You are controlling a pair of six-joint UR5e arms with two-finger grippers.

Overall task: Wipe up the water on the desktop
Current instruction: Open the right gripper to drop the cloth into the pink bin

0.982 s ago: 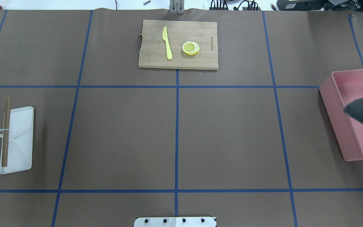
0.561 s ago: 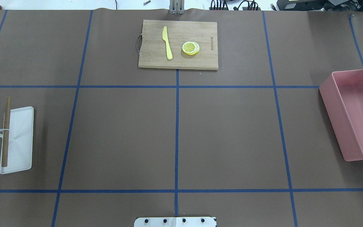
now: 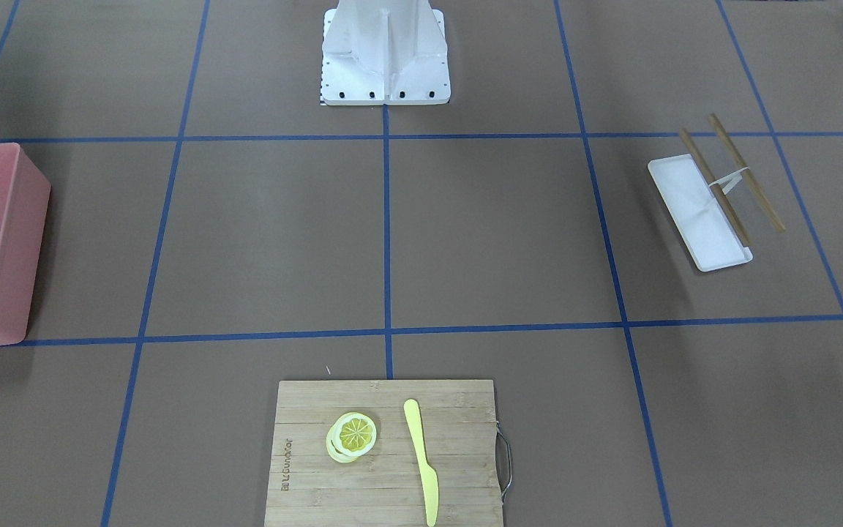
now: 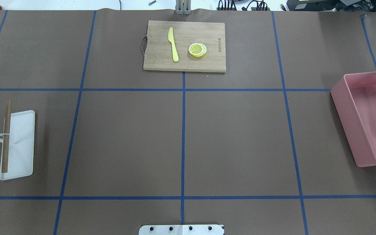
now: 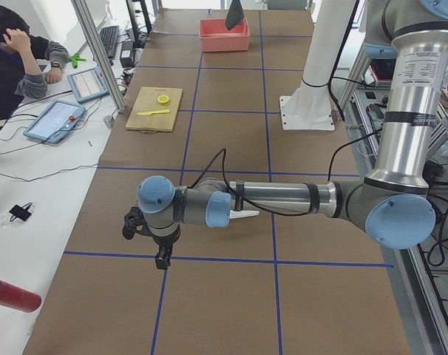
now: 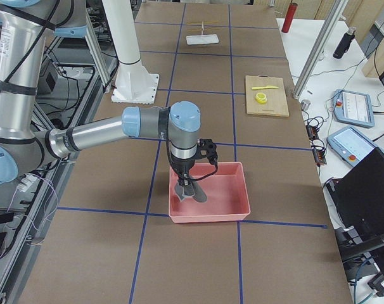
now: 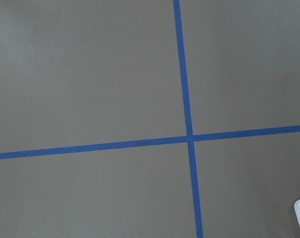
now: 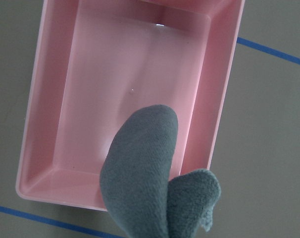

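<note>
Grey cloth (image 8: 140, 173) dangling over the pink tub (image 8: 36, 99), brown desktop (image 4: 126, 140) not yet wiped

The cloth hangs limp and folded below the right claw (image 6: 187, 182) at the robot's right end of the table; it looks soft, light and floppy, so it is probably best pinched at a bunched top edge and pressed flat to drag. The desktop spreads stiff, flat and matte under everything, and its paper-like cover may wrinkle under a hard push. No puddle shows on it in these views. The jaws of the right claw are nearly shut on the cloth; I cannot tell how the jaws stand on the left claw (image 5: 162, 260), which hangs low over bare table
</note>
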